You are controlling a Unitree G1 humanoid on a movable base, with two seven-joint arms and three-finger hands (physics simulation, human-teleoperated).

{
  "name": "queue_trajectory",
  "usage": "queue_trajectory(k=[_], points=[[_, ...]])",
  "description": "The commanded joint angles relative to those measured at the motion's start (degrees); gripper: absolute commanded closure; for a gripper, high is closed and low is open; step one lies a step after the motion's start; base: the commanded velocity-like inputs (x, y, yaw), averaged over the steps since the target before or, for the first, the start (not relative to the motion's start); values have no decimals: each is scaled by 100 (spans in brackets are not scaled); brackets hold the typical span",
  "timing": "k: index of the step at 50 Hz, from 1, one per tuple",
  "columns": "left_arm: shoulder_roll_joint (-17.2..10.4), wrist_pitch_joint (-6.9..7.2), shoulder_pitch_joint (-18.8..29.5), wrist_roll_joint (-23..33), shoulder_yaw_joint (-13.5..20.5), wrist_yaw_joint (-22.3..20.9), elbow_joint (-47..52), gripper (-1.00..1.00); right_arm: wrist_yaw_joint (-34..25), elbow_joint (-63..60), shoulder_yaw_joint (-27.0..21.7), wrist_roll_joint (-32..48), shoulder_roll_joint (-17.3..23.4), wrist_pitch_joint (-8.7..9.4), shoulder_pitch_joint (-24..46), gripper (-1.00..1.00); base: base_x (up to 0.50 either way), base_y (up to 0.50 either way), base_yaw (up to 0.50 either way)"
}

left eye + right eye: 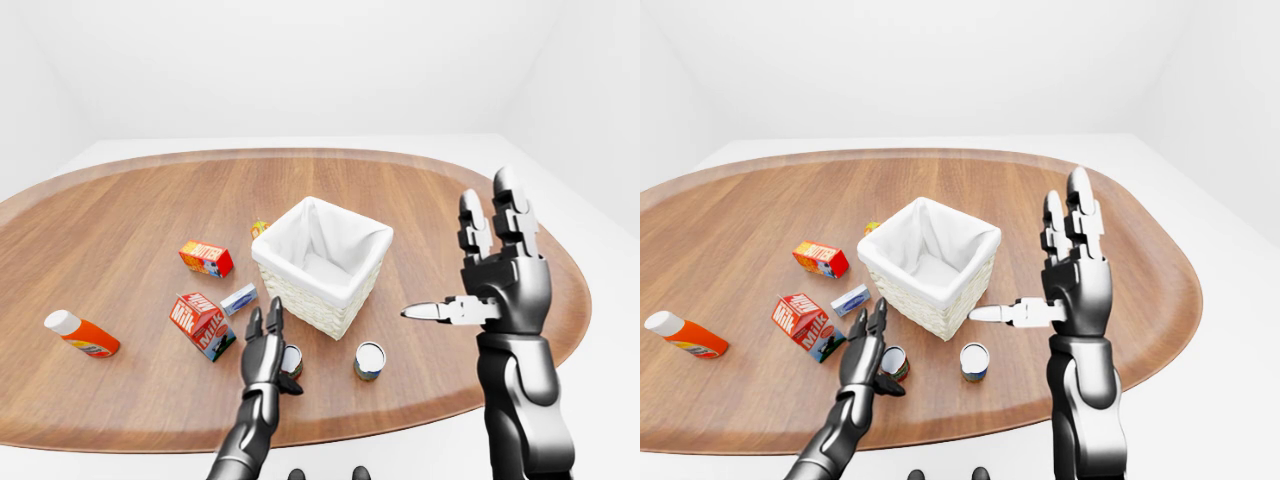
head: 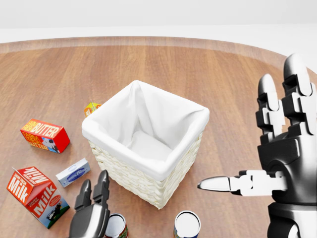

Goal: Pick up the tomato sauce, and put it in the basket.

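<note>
The tomato sauce, a small can with a red label (image 1: 292, 361), stands on the wooden table just below the basket's near corner; it also shows in the head view (image 2: 117, 226). My left hand (image 1: 268, 335) is open, and its fingers stand against the can's left side without closing round it. The white-lined wicker basket (image 1: 303, 284) stands at the table's middle, and nothing shows inside it. My right hand (image 1: 460, 260) is open and empty, raised upright to the right of the basket, thumb pointing left.
A second can with a bluish label (image 1: 369, 360) stands right of the tomato sauce. A milk carton (image 1: 203, 325), small blue box (image 1: 238, 298), butter box (image 1: 206, 258) and orange bottle (image 1: 82, 335) lie left of the basket. The table edge (image 1: 400, 420) runs below the cans.
</note>
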State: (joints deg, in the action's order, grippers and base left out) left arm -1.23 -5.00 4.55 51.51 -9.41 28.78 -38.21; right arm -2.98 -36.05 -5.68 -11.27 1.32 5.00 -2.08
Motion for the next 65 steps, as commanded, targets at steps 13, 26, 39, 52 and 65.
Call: queue_trajectory(k=[13,26,39,52,65], points=[[32,0,39,-5,-27,-6,-22,-100,7,-34,-10,-19,2,0,10,-100,0,0,0],[40,0,64,42,-51,66,-138,-100,20,-61,-4,-28,3,0,21,-100,0,0,0],[21,0,212,126,-66,122,-598,-100,14,-62,-10,-46,0,0,9,-100,0,0,0],[-5,0,391,163,-27,122,-1007,-100,16,-91,-8,-54,0,0,-6,-100,0,0,0],[-33,0,403,32,68,122,-861,100,16,-87,-16,-62,0,0,-1,-100,0,0,0]])
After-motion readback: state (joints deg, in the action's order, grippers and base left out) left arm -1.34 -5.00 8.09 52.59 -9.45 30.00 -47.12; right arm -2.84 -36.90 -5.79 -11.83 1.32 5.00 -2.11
